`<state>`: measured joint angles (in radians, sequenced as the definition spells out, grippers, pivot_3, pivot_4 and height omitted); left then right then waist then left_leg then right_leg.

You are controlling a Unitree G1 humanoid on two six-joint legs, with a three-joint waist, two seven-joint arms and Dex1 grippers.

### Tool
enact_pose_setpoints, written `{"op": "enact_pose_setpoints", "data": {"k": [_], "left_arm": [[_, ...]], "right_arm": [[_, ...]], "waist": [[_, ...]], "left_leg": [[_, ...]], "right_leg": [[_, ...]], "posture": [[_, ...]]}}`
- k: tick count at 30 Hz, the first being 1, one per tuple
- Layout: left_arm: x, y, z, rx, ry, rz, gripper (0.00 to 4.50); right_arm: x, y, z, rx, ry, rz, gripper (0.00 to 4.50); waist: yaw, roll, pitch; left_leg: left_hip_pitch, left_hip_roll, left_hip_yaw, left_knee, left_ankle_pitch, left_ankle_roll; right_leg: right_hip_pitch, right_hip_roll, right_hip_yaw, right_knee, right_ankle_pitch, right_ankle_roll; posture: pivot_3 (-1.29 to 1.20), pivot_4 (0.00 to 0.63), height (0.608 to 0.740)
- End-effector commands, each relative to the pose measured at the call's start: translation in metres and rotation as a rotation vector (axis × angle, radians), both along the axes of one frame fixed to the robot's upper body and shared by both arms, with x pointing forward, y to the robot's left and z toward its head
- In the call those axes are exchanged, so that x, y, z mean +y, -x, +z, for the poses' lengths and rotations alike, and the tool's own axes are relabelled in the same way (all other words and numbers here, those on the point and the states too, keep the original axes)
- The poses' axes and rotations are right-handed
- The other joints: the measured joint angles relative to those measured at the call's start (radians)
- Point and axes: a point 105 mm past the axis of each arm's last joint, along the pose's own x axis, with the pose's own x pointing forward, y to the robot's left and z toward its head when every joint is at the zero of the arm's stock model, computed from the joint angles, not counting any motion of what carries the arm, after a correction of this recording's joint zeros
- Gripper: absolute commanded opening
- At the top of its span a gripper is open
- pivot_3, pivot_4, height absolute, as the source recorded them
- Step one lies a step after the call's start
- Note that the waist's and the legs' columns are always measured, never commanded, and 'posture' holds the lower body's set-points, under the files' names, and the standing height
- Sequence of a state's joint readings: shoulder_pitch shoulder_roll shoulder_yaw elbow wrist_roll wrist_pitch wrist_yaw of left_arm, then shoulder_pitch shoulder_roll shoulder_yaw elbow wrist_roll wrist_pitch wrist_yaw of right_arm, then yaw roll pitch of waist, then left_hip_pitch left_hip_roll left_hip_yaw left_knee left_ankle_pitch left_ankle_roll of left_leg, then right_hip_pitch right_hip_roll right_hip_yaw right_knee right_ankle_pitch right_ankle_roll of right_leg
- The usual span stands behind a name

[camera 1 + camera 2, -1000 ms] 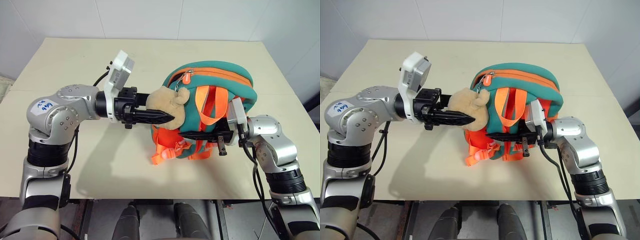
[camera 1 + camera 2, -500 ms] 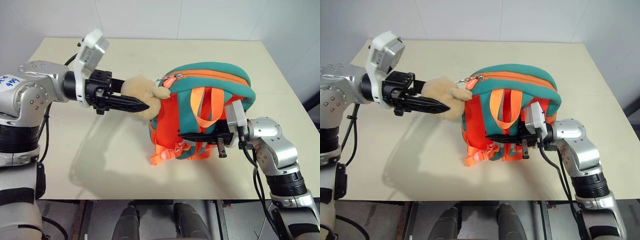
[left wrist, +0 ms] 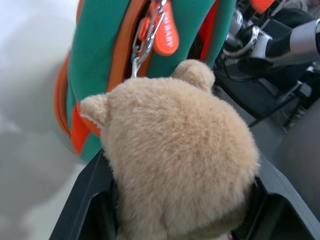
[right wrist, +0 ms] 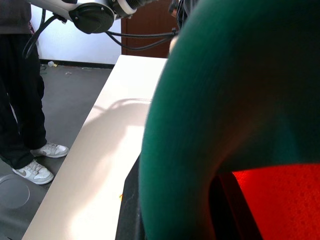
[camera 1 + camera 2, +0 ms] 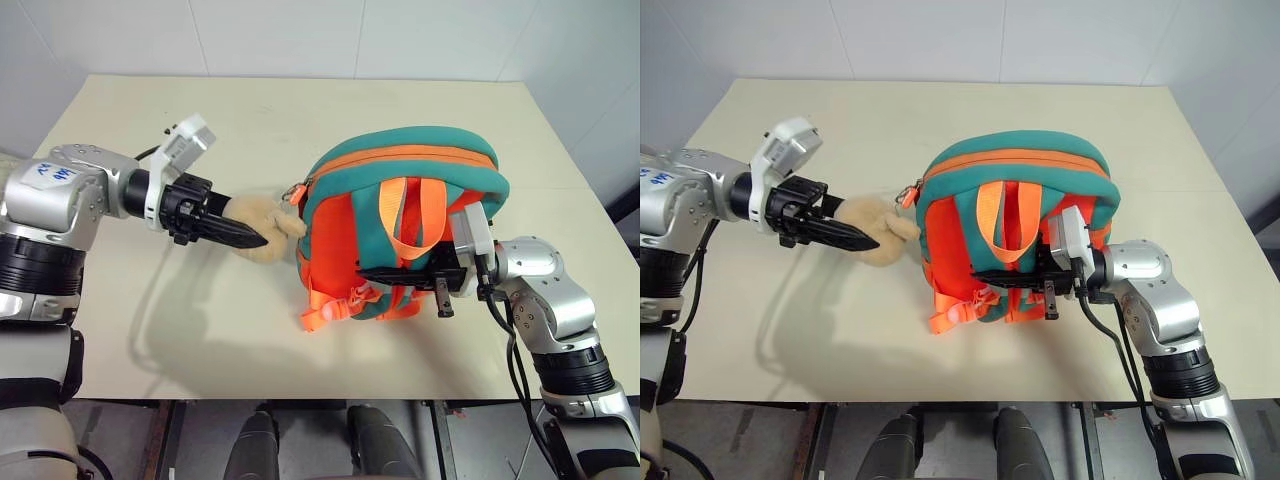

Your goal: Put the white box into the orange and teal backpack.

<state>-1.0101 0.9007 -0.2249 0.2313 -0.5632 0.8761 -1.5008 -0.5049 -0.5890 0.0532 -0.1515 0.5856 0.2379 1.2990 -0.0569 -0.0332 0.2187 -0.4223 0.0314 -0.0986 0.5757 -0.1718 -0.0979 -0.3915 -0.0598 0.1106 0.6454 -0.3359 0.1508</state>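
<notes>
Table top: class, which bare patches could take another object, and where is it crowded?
Free: the far strip of the table behind the backpack, and the near-left corner. Crowded: the middle, where the left tool grips the plush bear and the right tool grips the straps.

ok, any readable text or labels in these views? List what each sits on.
Blue handwriting on the white sticker on the left arm's silver shoulder housing: too small to read.
Pale lettering on the orange rubber zip-pull tag of the small orange and teal backpack, above the tan plush bear: blurred, not readable.
No other text legible.
</notes>
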Motion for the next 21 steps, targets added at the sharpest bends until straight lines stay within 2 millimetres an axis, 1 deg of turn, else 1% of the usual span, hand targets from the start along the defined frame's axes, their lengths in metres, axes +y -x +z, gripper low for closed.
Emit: {"op": "enact_pose_setpoints", "data": {"k": [1,6,10,17,21], "left_arm": [[-0.001,0.001,-0.012,0.047,-0.04,-0.047,2.16],[-0.001,-0.001,-0.032,0.111,-0.101,-0.074,2.16],[0.003,-0.007,-0.063,0.139,-0.211,-0.066,2.16],[0.004,-0.011,-0.099,0.156,-0.336,-0.08,2.16],[-0.002,-0.015,-0.097,0.137,-0.307,-0.073,2.16]], "right_arm": [[-0.001,0.005,0.01,-0.044,-0.018,0.013,0.0],[-0.001,0.005,0.01,-0.044,-0.014,0.015,0.0],[-0.001,0.007,0.009,-0.04,-0.012,0.016,0.0],[-0.001,0.006,0.008,-0.039,-0.011,0.018,0.0],[0.0,0.006,0.009,-0.041,-0.011,0.018,0.0]], "waist": [[0.0,0.0,0.0],[-0.002,0.0,0.0],[-0.001,0.0,0.0],[0.001,0.0,0.0],[0.001,0.0,0.0]], "left_leg": [[0.0,0.0,0.0,0.0,0.0,0.0],[0.0,0.0,0.0,0.0,0.0,0.0],[0.0,0.0,0.0,0.0,0.0,0.0],[0.0,0.0,0.0,0.001,0.0,0.0],[0.0,0.0,0.0,0.001,0.0,0.0]], "right_leg": [[0.0,0.0,0.0,0.0,0.0,0.0],[0.0,0.0,0.0,0.0,0.0,0.0],[0.0,0.0,0.0,0.001,0.0,0.0],[0.0,0.0,0.0,0.001,0.0,0.0],[0.0,0.0,0.0,0.001,0.0,0.0]], "posture": [[0.0,0.15,0.74],[0.0,0.15,0.74],[0.0,0.15,0.74],[0.0,0.15,0.74],[0.0,0.15,0.74]]}}
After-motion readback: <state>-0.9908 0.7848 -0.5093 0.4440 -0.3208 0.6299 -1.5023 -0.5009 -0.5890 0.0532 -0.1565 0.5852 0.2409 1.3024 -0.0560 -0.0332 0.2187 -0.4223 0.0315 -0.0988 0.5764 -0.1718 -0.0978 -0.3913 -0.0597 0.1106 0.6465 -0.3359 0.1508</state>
